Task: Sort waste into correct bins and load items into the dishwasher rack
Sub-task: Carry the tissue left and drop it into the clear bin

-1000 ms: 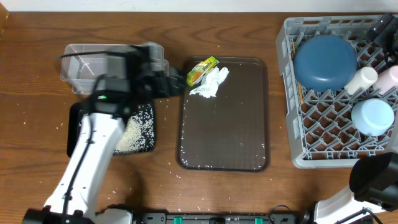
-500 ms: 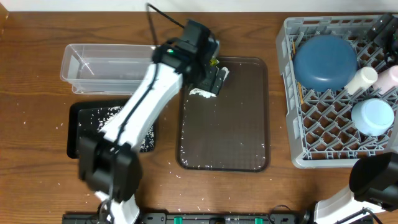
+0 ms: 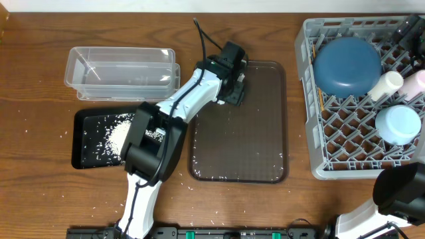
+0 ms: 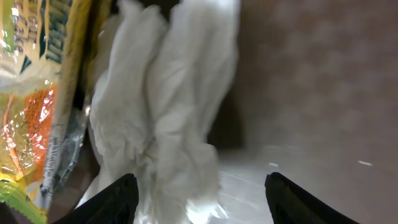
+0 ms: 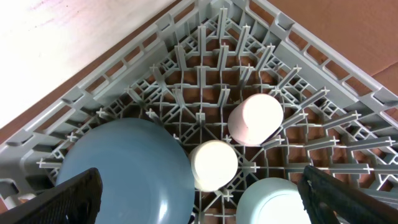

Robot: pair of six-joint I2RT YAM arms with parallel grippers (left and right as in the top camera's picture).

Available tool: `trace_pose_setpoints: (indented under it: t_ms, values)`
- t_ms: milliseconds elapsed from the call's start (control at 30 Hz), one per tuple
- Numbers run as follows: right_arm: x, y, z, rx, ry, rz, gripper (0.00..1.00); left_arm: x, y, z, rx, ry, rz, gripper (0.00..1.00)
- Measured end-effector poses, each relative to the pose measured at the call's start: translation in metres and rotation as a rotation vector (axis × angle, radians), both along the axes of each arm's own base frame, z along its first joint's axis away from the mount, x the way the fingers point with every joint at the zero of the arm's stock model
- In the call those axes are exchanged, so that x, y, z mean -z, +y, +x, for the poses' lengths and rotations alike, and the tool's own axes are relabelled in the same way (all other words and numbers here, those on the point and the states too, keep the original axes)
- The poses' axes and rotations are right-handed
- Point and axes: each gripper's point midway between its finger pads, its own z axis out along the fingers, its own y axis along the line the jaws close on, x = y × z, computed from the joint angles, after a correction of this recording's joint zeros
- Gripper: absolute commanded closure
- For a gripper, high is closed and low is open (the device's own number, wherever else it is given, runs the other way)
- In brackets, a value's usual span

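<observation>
In the left wrist view the crumpled white tissue lies between the fingers of my left gripper, close to the left finger. The right finger stands apart from it, so the jaws are open around it. The yellow-green wrapper lies just left of the tissue. From overhead, the left gripper covers both at the brown tray's back left corner. Rice lies in the black tray, beside the clear tub. My right gripper hangs open above the grey rack.
The rack holds a dark-blue bowl, a white cup, a pink cup and a light-blue bowl. A brown serving tray sits mid-table. Stray rice grains dot the wood near the black tray.
The left arm has swung from over the tub and black tray to the brown tray's back left corner. Its jaws have narrowed around the tissue. The right arm has stayed still.
</observation>
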Motion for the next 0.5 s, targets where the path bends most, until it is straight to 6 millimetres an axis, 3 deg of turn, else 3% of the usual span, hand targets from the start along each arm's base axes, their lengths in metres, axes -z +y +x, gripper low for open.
trace_pose_setpoints:
  t_ms: [133, 200, 467, 500]
  values:
    - [0.000, 0.000, 0.000, 0.000, 0.000, 0.000, 0.01, 0.006, 0.009, 0.007, -0.039, -0.026, 0.051, 0.37]
    - [0.000, 0.000, 0.000, 0.000, 0.000, 0.000, 0.01, 0.005, 0.011, 0.012, -0.057, -0.048, 0.059, 0.45]
    - [0.000, 0.000, 0.000, 0.000, 0.000, 0.000, 0.01, 0.005, 0.015, 0.012, -0.074, -0.059, 0.088, 0.93]
    - [0.000, 0.000, 0.000, 0.000, 0.000, 0.000, 0.01, 0.005, 0.014, 0.011, -0.072, -0.056, 0.092, 0.94]
